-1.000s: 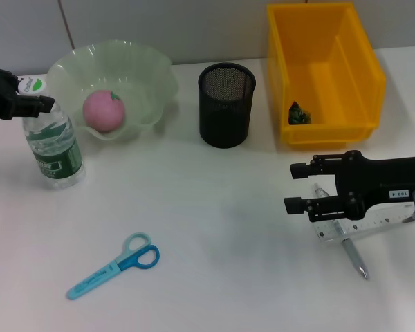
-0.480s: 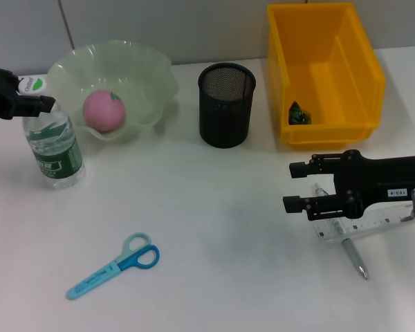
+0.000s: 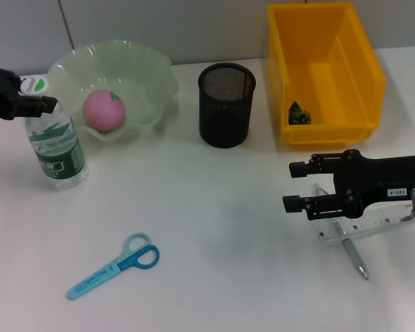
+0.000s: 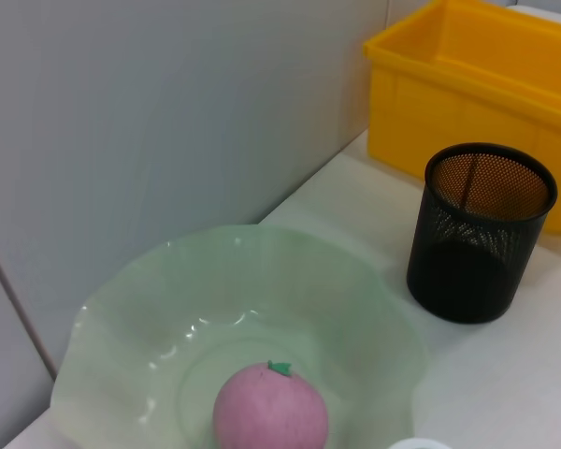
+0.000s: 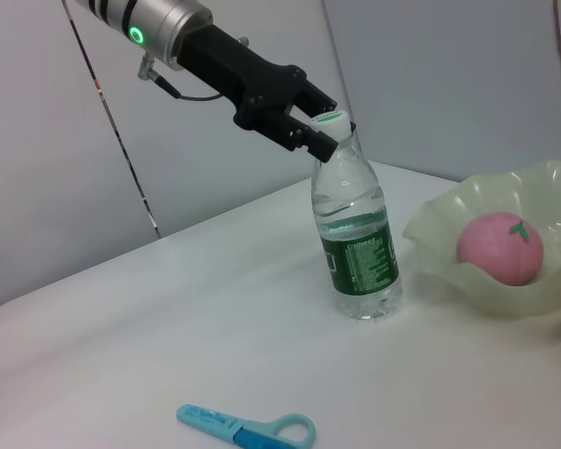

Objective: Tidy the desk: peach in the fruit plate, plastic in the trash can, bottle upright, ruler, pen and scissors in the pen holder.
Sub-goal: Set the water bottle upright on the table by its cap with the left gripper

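The clear bottle (image 3: 55, 144) stands upright left of the pale green fruit plate (image 3: 149, 76), which holds the pink peach (image 3: 104, 111). My left gripper (image 3: 34, 100) is shut on the bottle at its white cap, as the right wrist view confirms with the left gripper (image 5: 320, 129) at the bottle (image 5: 357, 236). My right gripper (image 3: 299, 186) hangs open well above the table, its body over the clear ruler (image 3: 366, 227) and the pen (image 3: 355, 259). The blue scissors (image 3: 114, 266) lie at the front left. The black mesh pen holder (image 3: 226, 104) is in the middle.
The yellow trash can (image 3: 363, 55) stands at the back right with a dark plastic scrap (image 3: 299, 113) inside. A grey wall runs behind the table. The left wrist view shows the peach (image 4: 271, 412), the pen holder (image 4: 480, 234) and the trash can (image 4: 486, 65).
The bottle has shifted very slightly under my left gripper. My right gripper has stayed practically still over the ruler and pen.
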Controlling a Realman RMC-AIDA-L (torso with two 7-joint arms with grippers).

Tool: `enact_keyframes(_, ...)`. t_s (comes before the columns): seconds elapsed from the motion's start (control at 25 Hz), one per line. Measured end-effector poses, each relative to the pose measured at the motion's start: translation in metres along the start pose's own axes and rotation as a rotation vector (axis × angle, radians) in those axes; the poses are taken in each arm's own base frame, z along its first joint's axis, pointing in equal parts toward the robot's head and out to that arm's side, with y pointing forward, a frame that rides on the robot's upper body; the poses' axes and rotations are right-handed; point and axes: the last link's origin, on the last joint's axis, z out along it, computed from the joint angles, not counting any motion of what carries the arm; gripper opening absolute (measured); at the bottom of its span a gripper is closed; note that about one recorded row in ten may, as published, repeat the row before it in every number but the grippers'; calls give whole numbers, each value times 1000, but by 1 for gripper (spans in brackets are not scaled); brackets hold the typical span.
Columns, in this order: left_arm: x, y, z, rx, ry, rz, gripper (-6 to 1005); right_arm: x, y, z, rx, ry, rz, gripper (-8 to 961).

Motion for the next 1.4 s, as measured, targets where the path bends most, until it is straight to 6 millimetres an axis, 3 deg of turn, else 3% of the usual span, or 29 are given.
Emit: enact_keyframes(1.4,3,3,3,-12,9,-6,498,0,0,-2,3,-2,4,754)
